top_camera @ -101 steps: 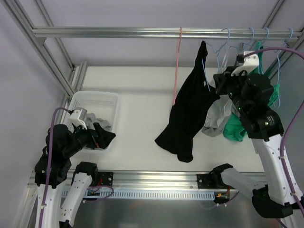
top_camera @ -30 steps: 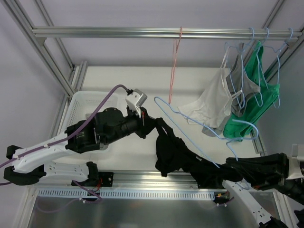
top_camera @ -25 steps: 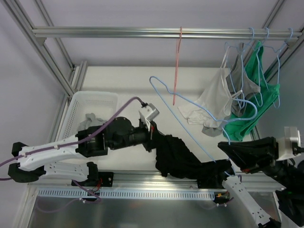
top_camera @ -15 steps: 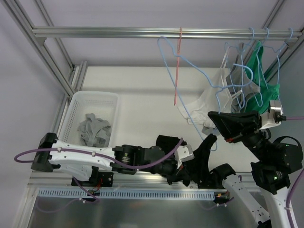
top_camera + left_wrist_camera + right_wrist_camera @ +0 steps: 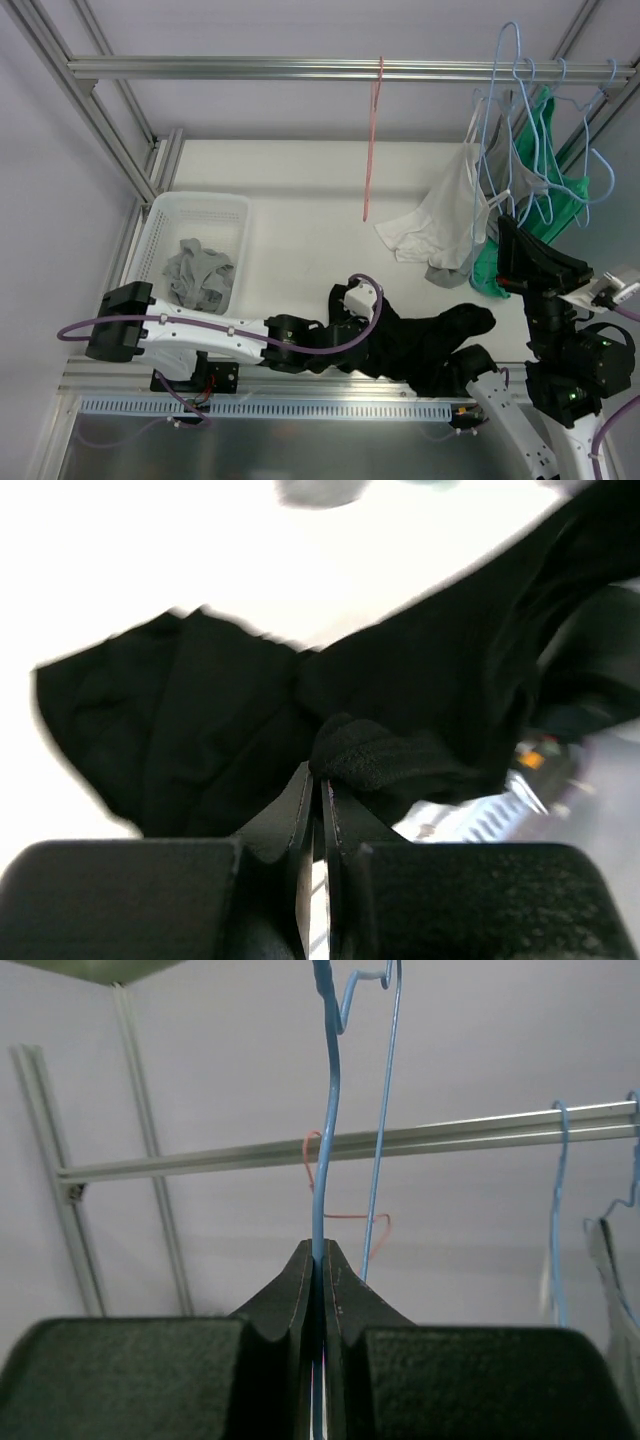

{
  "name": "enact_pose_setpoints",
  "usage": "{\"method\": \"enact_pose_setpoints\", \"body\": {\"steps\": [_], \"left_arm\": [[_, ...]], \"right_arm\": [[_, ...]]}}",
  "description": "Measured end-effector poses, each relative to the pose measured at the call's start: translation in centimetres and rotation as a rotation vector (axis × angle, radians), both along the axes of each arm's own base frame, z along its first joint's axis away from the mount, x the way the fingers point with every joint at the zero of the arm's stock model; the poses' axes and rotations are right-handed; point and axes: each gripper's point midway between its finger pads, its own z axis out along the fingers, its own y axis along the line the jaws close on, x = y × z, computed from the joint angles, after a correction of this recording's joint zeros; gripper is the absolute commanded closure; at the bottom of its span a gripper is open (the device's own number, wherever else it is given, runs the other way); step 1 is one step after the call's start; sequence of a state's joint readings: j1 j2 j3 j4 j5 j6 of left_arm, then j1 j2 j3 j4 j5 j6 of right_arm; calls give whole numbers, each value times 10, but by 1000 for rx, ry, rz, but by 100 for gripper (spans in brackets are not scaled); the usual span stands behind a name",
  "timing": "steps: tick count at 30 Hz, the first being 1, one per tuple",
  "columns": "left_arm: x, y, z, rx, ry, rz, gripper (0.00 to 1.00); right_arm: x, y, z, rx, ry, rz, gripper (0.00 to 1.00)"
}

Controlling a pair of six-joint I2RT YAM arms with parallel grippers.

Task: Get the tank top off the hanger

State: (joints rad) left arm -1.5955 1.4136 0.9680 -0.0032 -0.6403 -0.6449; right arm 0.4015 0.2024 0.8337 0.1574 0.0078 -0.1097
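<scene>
The black tank top [image 5: 430, 343] lies crumpled on the table near the front edge, off the hanger. My left gripper [image 5: 378, 333] is at its left end, shut on a bunched fold of the black cloth [image 5: 370, 760]. The left wrist view shows my left gripper [image 5: 320, 772] pinching that fold, with the rest of the tank top [image 5: 210, 750] spread beyond. The bare blue hanger [image 5: 503, 120] stands upright at the right, near the rail. My right gripper [image 5: 503, 228] points up and is shut on its wire. In the right wrist view my right gripper [image 5: 320, 1247] clamps the blue hanger [image 5: 327, 1130].
A white basket [image 5: 160, 215] at the left holds a grey garment [image 5: 200, 275]. A pink hanger [image 5: 372, 140] hangs from the rail [image 5: 250, 68]. White [image 5: 440, 225] and green [image 5: 560, 200] garments hang on blue hangers at the right.
My right gripper has swung the blue hanger up and to the right, out of the tank top. My left gripper has dragged the tank top down toward the table's front edge.
</scene>
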Motion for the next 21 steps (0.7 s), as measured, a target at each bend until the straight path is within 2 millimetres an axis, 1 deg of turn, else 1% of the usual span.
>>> {"method": "enact_pose_setpoints", "body": {"steps": [3, 5, 6, 7, 9, 10, 11, 13, 14, 16, 17, 18, 19, 20, 21], "left_arm": [[10, 18, -27, 72, 29, 122, 100], [17, 32, -38, 103, 57, 191, 100], [20, 38, -41, 109, 73, 223, 100], [26, 45, -43, 109, 87, 253, 98], [36, 64, -45, 108, 99, 314, 97], [40, 75, -45, 108, 100, 337, 95], [43, 84, -44, 105, 98, 353, 91], [45, 99, -39, 94, 92, 364, 89], [46, 104, -36, 85, 92, 368, 86], [51, 113, -30, 64, 94, 379, 74], [55, 119, -28, 56, 92, 389, 52], [58, 125, -26, 53, 86, 395, 32], [60, 131, -24, 44, 84, 402, 15], [61, 136, -23, 39, 79, 403, 4], [61, 141, -20, 28, 77, 400, 1]], "right_arm": [[19, -1, -10, -57, 84, -62, 100], [29, 2, -11, -114, 197, -65, 100], [31, 4, -7, -138, 246, -61, 100], [32, 5, -1, -155, 280, -55, 100], [30, 6, 5, -171, 328, -44, 100], [28, 6, 1, -175, 348, -38, 100], [24, 5, -8, -180, 378, -34, 100], [17, 1, -29, -194, 431, -33, 100], [12, -1, -38, -200, 459, -36, 100], [8, -4, -50, -207, 505, -35, 100], [7, -4, -56, -212, 534, -33, 100], [8, -3, -63, -220, 568, -30, 100], [9, -2, -68, -226, 599, -26, 100], [12, 0, -75, -236, 633, -21, 100], [15, 2, -82, -245, 667, -19, 100]]}}
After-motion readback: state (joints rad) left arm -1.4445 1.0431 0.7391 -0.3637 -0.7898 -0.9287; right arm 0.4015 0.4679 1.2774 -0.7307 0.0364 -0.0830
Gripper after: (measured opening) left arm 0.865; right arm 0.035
